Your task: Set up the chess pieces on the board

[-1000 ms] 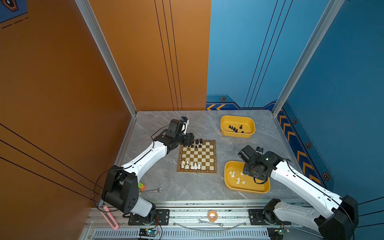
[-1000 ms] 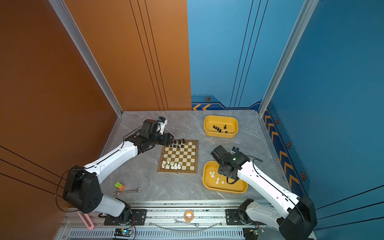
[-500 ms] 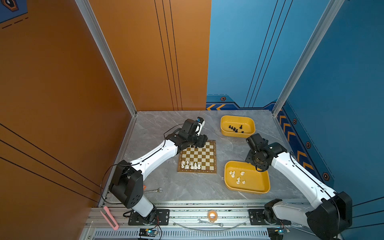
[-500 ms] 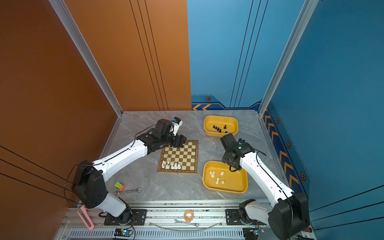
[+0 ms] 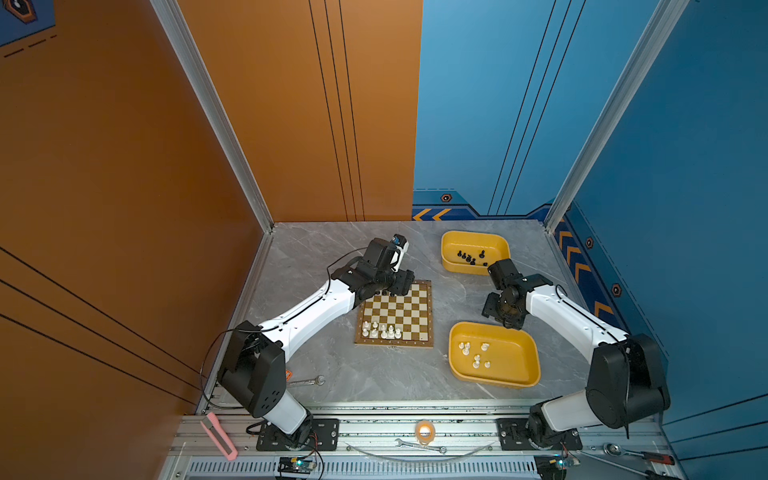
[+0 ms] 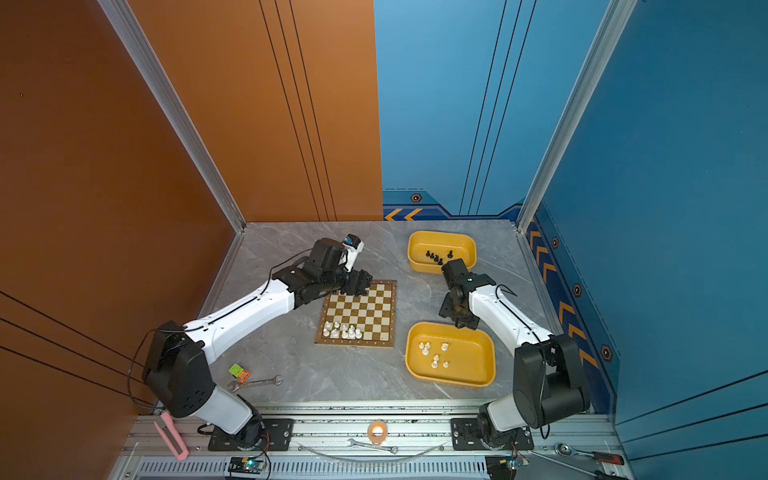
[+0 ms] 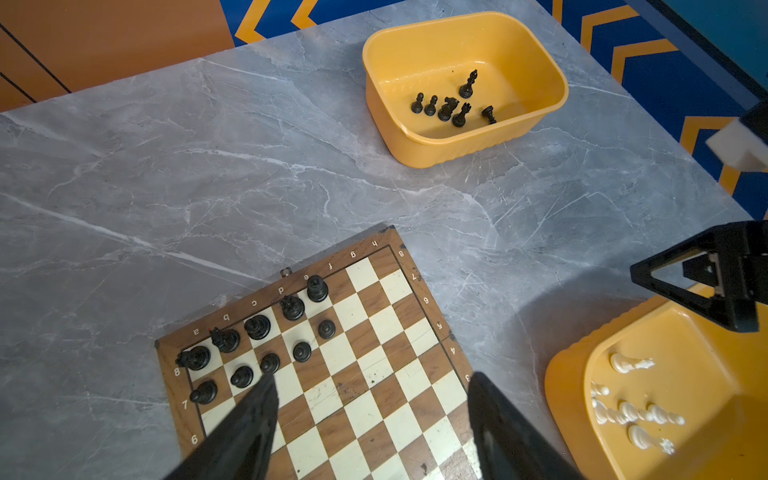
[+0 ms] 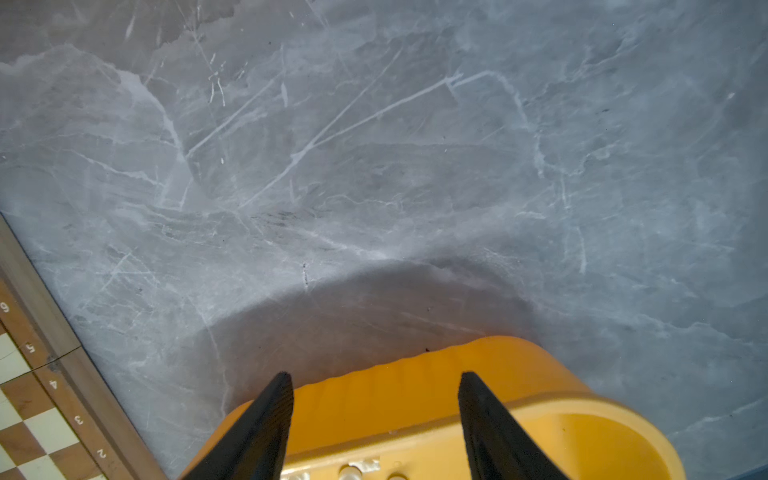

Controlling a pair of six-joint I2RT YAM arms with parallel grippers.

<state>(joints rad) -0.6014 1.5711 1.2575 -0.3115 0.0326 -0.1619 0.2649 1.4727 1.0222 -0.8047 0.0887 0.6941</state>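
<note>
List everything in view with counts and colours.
board: 1, brown-cream, centre
far tray: 1, yellow, back right
near tray: 1, yellow, front right
black pieces: 10 on board's far end, 6 in far tray
white pieces: several on board's near end, about 6 in near tray
wrenches: 2, silver, front table, rail
cube: 1, green-orange, front left table
cutter: 1, pink, rail
left gripper: open, black, over board's far end
right gripper: open, black, above near tray's far rim
</note>
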